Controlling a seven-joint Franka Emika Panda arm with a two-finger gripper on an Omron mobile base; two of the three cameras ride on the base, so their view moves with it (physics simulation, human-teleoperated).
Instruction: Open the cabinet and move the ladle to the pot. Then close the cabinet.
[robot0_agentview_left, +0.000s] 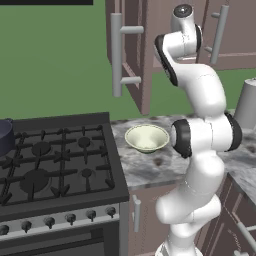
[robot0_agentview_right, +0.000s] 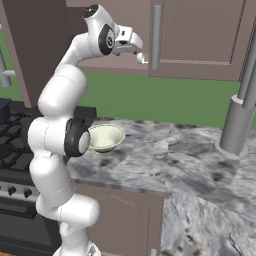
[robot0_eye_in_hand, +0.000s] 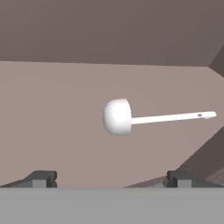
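Observation:
The cabinet (robot0_agentview_left: 140, 75) has its left door swung open, with a long grey handle (robot0_agentview_left: 116, 55); its right door (robot0_agentview_right: 200, 35) is shut. The slim white ladle (robot0_eye_in_hand: 118, 116) lies on the cabinet's brown shelf, scoop to the left and handle running right. My gripper (robot0_eye_in_hand: 111, 178) is open just in front of the ladle, short of it, with nothing between its fingertips (robot0_eye_in_hand: 43, 178). In the right base view my gripper (robot0_agentview_right: 139, 50) reaches up into the cabinet opening. The dark blue pot (robot0_agentview_left: 5, 135) sits on the stove at the far left, mostly cut off.
A pale cream bowl (robot0_agentview_left: 146, 137) stands on the marble counter (robot0_agentview_right: 165, 165) beside the black gas stove (robot0_agentview_left: 55, 160). A grey cylinder (robot0_agentview_right: 235, 125) rises at the counter's right. Base cabinets with short handles lie below.

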